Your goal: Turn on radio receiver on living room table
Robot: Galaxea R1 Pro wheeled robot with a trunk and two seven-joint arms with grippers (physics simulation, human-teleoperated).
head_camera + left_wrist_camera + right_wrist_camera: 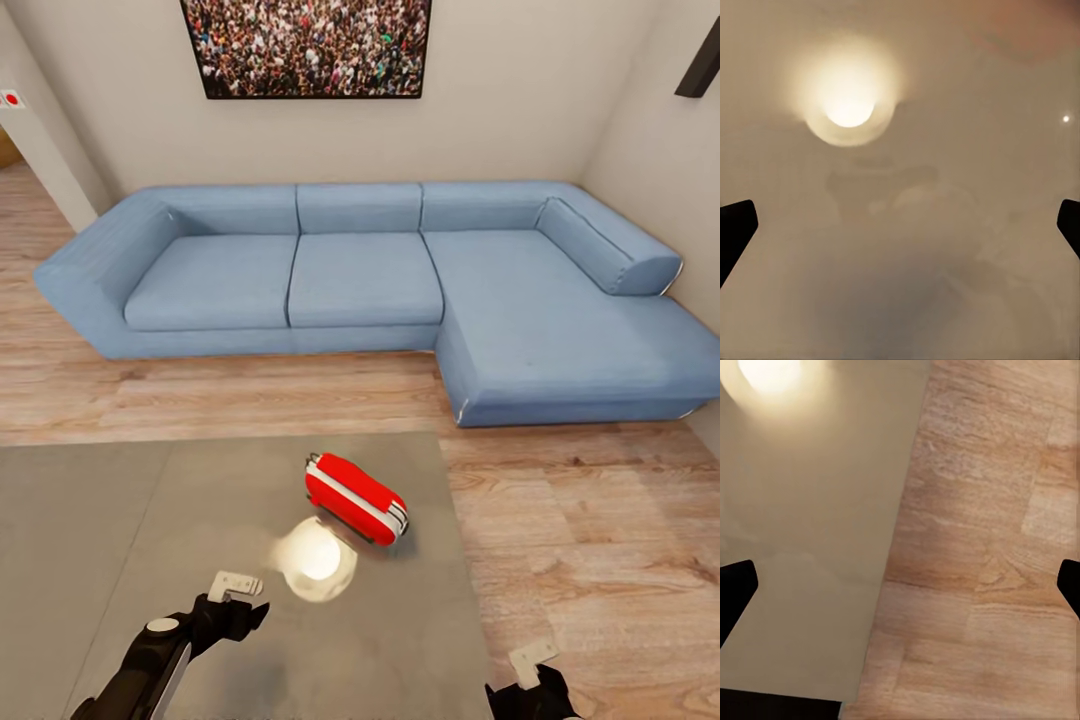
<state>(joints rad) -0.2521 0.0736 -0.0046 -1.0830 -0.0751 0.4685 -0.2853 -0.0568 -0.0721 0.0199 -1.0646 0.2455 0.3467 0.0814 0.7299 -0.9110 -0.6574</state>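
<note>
Red radio receiver (356, 497) lies untouched on the table (100, 520); both end effectors spread wide, holding nothing.

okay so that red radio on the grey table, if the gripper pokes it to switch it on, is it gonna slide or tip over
The radio receiver probably slides rather than tips: it seems to lie low on its broad side, and the table is glossy enough to mirror a lamp. It looks like a rigid, rounded shell, so it likely won't flex, though fingers may skid off its curves. It sits near the table's far edge, so push gently.

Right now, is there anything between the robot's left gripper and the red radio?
Just bare grey table with a bright lamp reflection, seen in the head view between the left gripper and the radio.
</note>
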